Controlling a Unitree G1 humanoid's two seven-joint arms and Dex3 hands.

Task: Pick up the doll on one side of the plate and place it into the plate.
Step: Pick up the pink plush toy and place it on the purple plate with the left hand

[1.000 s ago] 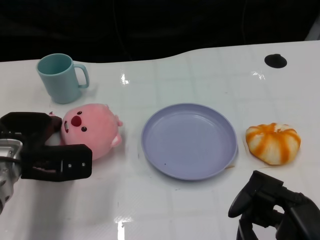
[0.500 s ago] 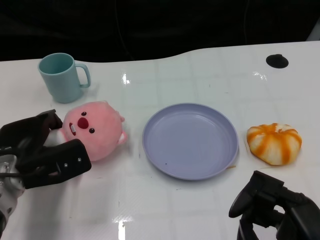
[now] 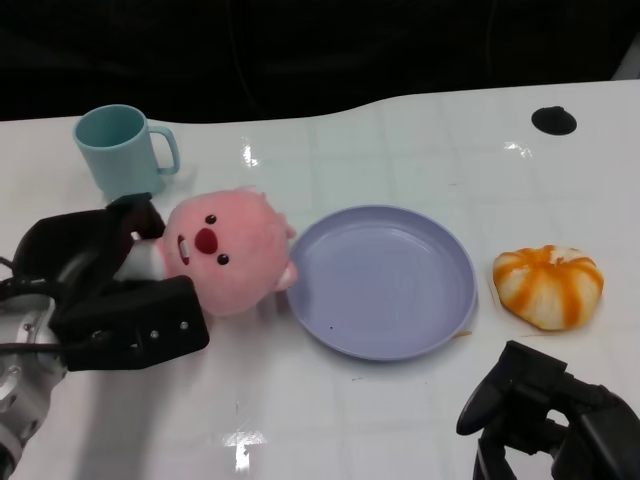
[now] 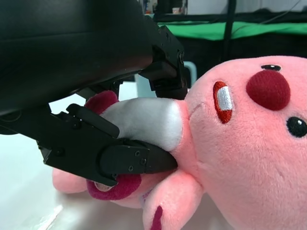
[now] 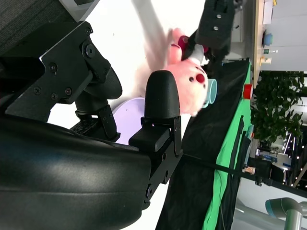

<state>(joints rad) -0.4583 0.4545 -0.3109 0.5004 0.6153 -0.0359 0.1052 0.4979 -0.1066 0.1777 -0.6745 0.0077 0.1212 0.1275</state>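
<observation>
The left hand point(image 3: 105, 290), at the head view's lower left, gripped the doll point(image 3: 225, 250) from its left side; the wrist view showed black fingers point(image 4: 120, 160) clamped on the doll's point(image 4: 240, 143) white and pink body. The doll sat left of centre, its right edge touching or overlapping the plate's point(image 3: 440, 320) left rim; whether it was lifted off the table point(image 3: 400, 140) could not be told. A teal mug point(image 3: 122, 153) stood in the upper left, near the hand and doll. An orange-striped bun point(image 3: 547, 285) lay just right of the plate. The right hand point(image 3: 545, 410) hung at the lower right, fingers curled in on nothing, apart from the bun.
</observation>
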